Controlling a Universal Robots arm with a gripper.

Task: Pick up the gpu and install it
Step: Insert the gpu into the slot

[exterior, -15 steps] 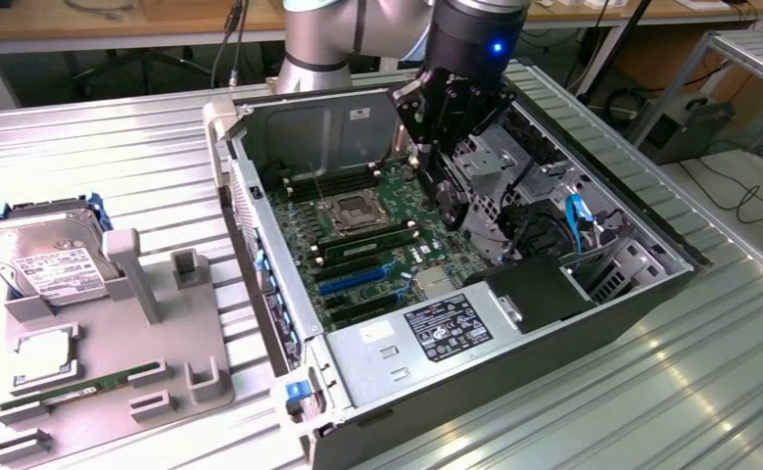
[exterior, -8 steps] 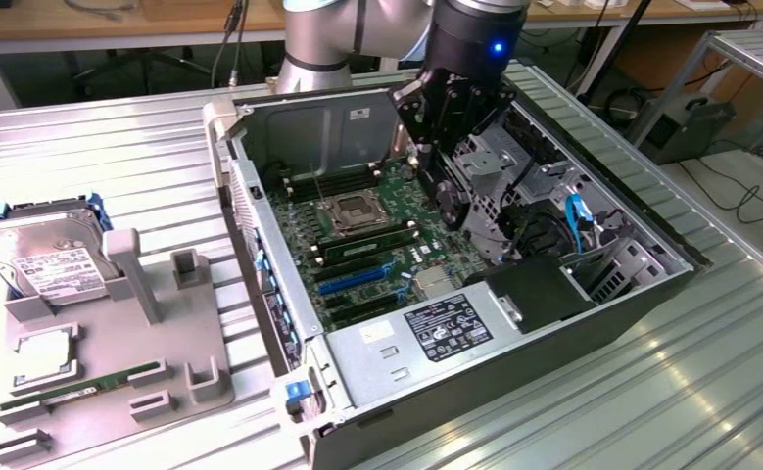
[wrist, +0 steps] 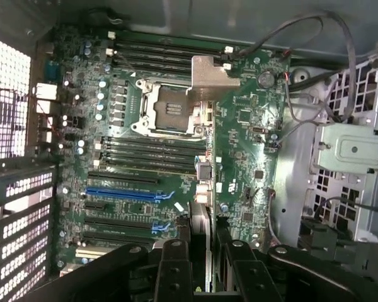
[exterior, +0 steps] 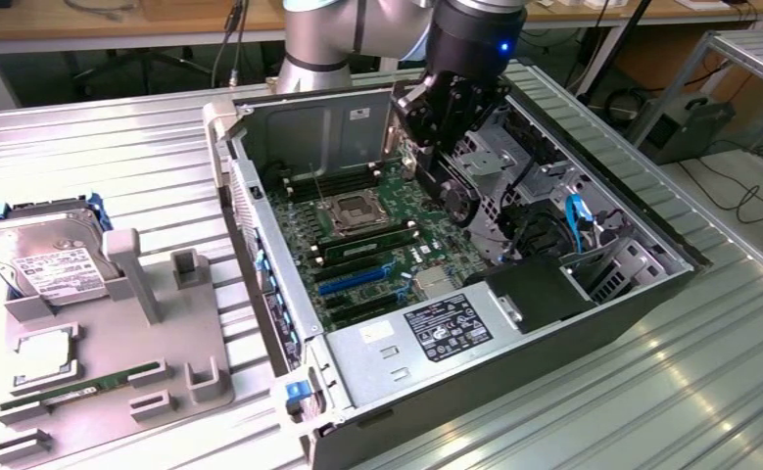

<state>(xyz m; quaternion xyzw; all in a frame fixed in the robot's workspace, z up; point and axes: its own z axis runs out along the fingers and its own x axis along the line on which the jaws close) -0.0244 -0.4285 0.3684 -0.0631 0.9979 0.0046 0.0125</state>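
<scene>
At the exterior view's left you see the hard drive (exterior: 44,257) and green memory stick (exterior: 83,384) on a grey holder (exterior: 159,333) on the worktop (exterior: 94,147); at centre, the open computer case (exterior: 512,377); upper centre-right, your tool (exterior: 436,147) is clenched on the gpu (exterior: 457,201), held on edge over the motherboard (exterior: 395,230).

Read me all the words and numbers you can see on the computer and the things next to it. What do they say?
Nothing here can be read for sure.
White label on the hard drive: print too small to read.
Black label on the power supply: white print and marks, too small to read.
Pale sticker beside that label: too small to read.
The motherboard: tiny white markings, unreadable.
The gpu: no writing to be seen.
</scene>
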